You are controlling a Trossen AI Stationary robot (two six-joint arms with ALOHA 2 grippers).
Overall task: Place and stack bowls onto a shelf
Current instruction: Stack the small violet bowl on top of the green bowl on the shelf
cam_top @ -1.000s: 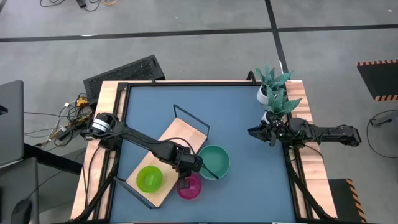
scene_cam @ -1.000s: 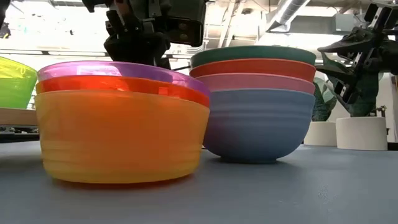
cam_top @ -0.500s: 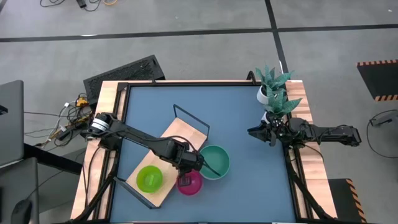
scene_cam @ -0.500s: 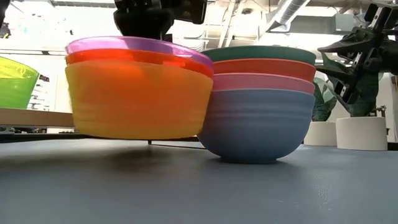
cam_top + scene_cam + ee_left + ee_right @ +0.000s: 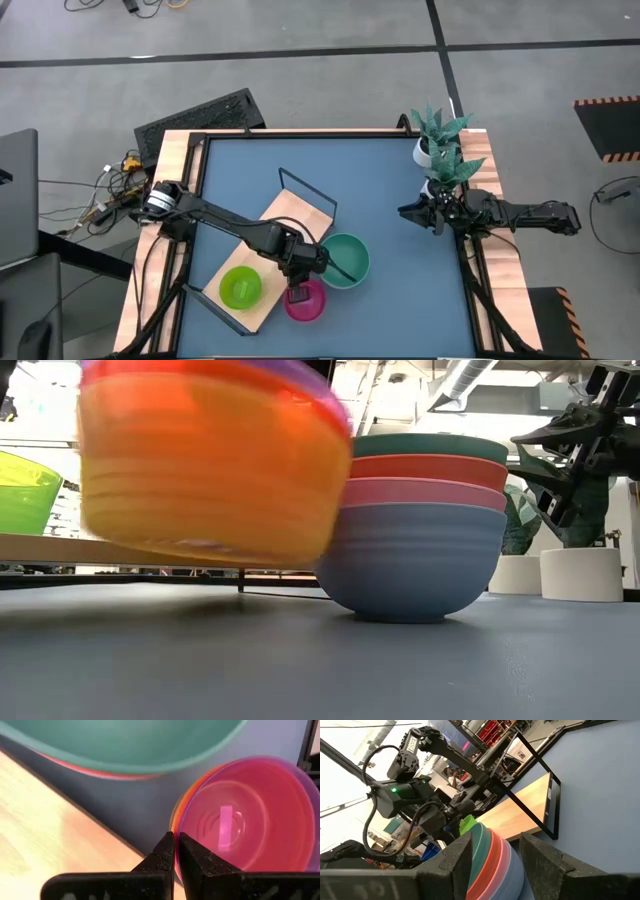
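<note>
Pink-topped bowl stack (image 5: 304, 299) off the table, rim pinched in closed left gripper (image 5: 176, 851) | shelf (image 5: 262, 262) just beside the fingers, its long axis diagonal | right gripper (image 5: 492, 851) open, idle, well apart

No text, label, brand, number or sign is showing legibly on the bowls, the shelf, the arms or anything in the room behind; the few marks that appear are too small to read.
</note>
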